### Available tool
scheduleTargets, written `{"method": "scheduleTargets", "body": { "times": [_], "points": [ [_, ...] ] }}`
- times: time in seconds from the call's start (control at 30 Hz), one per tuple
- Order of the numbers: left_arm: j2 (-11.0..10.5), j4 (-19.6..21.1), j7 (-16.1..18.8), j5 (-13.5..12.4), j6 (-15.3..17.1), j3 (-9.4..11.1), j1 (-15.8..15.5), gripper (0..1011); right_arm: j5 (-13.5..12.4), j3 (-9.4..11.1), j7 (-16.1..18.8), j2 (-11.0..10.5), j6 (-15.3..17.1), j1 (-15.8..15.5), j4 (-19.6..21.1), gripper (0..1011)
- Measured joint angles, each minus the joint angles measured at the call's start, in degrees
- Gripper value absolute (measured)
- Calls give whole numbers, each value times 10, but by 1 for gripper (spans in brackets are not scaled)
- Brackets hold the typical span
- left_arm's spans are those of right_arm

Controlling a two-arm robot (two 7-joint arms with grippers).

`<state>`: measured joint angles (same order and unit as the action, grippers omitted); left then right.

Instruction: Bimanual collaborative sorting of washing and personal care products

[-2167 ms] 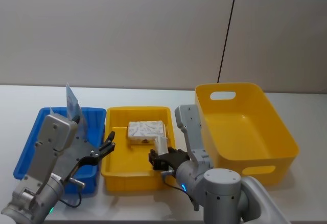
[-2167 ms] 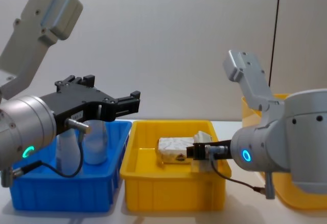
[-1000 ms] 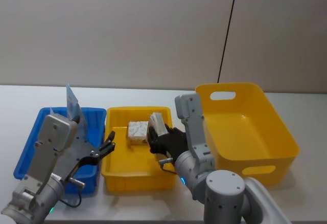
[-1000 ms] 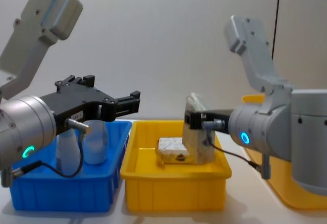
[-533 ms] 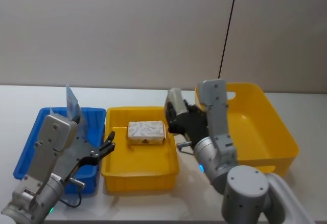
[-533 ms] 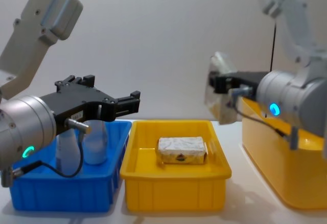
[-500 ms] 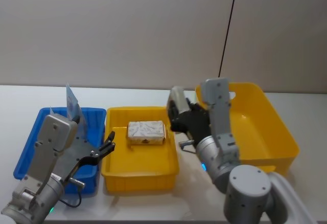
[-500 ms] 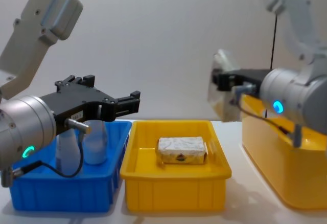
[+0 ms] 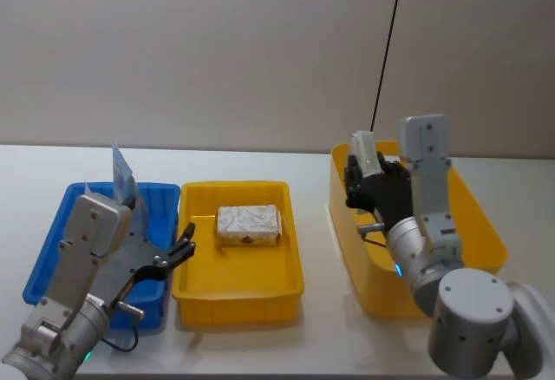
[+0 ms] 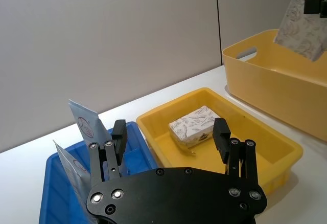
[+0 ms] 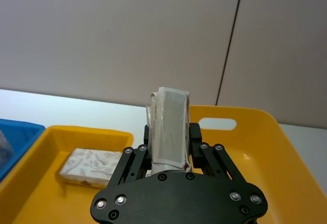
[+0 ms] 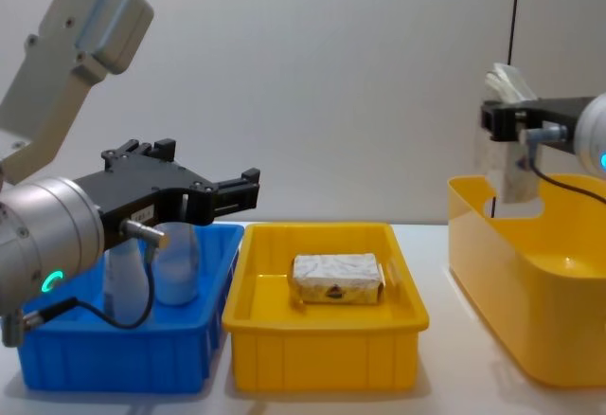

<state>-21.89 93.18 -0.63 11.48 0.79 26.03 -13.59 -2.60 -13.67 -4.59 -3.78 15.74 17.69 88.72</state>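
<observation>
right end effector (image 9: 364,173): clenched on the packet (image 9: 362,150), held upright over the left end of the deep bin (image 9: 481,228).
packet: looks light, soft and crinkly; best pinched mid-body across its flat faces.
left end effector (image 12: 241,188): released, hovering by the blue tray (image 9: 50,254).
bar (image 9: 249,224): lying in the shallow yellow tray (image 9: 234,291); looks firmer, take it by the long sides.

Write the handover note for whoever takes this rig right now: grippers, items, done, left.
Right gripper: shut on the whitish crinkled packet, held above the large yellow bin.
Left gripper: open, empty, hovering at the blue tray edge.
Done: two light-blue tubes stand in the blue tray.
The wrapped bar lies in the small yellow tray.
Left: drop the packet; probably the bar next.
</observation>
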Motion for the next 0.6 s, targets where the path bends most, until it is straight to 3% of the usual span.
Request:
{"method": "scheduleTargets", "body": {
  "times": [0.6],
  "points": [
    [0, 0, 0, 0, 0, 0, 0, 1001, 8, 30, -6, -10, 48, 8, -31, 359]
  ]
}}
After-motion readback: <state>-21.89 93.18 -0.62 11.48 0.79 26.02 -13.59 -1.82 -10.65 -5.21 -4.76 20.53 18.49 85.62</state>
